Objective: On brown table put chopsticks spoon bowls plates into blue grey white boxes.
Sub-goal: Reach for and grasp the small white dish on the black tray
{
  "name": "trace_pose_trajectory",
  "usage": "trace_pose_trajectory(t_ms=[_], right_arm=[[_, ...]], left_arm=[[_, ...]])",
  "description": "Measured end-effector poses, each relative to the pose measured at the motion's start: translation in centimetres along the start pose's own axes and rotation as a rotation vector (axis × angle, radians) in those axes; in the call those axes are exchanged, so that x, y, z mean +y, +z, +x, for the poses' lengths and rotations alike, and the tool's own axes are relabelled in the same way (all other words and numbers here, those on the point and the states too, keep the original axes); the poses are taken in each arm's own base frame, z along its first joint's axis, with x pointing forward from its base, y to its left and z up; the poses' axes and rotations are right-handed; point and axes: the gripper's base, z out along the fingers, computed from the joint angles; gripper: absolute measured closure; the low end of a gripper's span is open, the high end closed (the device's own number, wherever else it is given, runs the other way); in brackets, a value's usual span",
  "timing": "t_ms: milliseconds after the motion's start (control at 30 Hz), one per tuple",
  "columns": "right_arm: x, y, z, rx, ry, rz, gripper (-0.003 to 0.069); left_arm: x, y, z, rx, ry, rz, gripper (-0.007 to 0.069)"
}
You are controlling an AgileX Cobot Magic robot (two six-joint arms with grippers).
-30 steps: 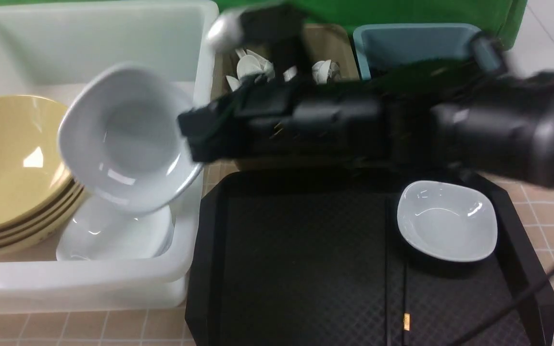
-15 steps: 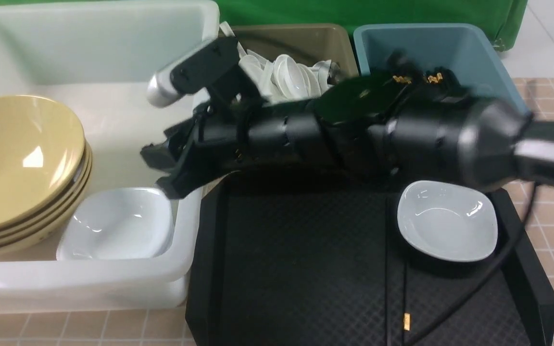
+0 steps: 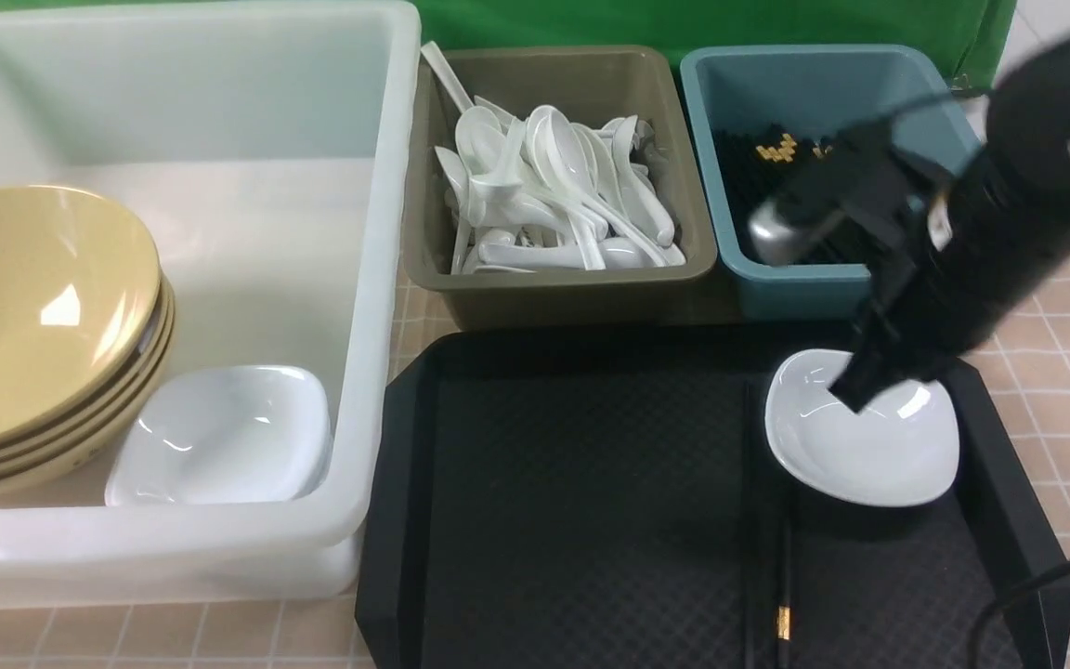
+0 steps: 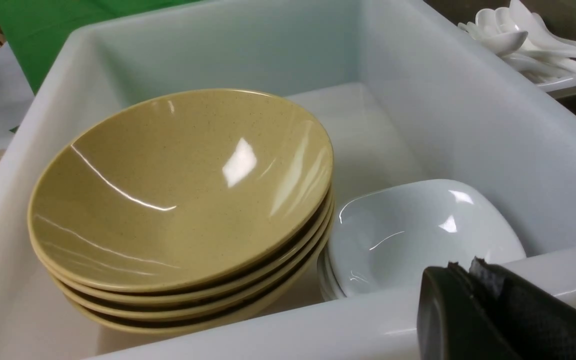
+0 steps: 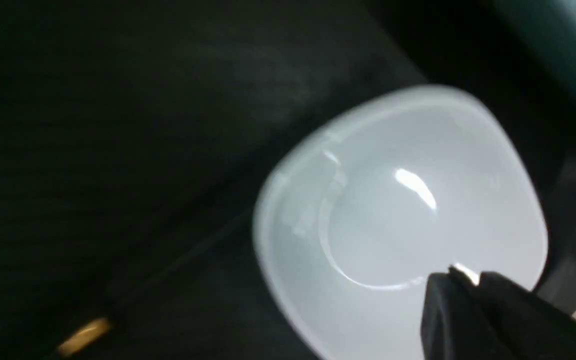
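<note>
Front view: right gripper (image 3: pixel 855 398), jaws together and empty, hovers over plate (image 3: pixel 869 460), toward its 12 o'clock rim.

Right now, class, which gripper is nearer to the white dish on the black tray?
Right. The right gripper is at the rim of that dish; the left gripper sits by the near wall of the white box, off to the dish's left.

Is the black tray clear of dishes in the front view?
No, one white plate sits on the black tray, near its far right corner.
</note>
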Motion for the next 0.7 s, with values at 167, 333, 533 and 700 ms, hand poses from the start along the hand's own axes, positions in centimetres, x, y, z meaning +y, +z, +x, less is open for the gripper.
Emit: trace_pose_trajectory(t_ms=[167, 333, 533, 700], right_arm=[[0.3, 4.7, 1.4, -0.006, 0.117, -0.023, 0.0563], [2.8, 7.2, 0.1, -0.057, 0.214, -0.126, 0.0558], [4.5, 6.3, -1.0, -0.111, 0.196, -0.167, 0.0437], [1.4, 4.9, -0.2, -0.077, 0.201, -0.109, 0.0265]], left_arm=[[0.0, 0.2, 0.2, -0.001, 0.004, -0.002, 0.0623], [0.0, 0.2, 0.2, -0.003, 0.010, -0.006, 0.0623], [0.0, 0.2, 0.2, -0.004, 0.012, -0.008, 0.0623], [0.0, 0.2, 0.2, -0.004, 0.013, -0.008, 0.0623]])
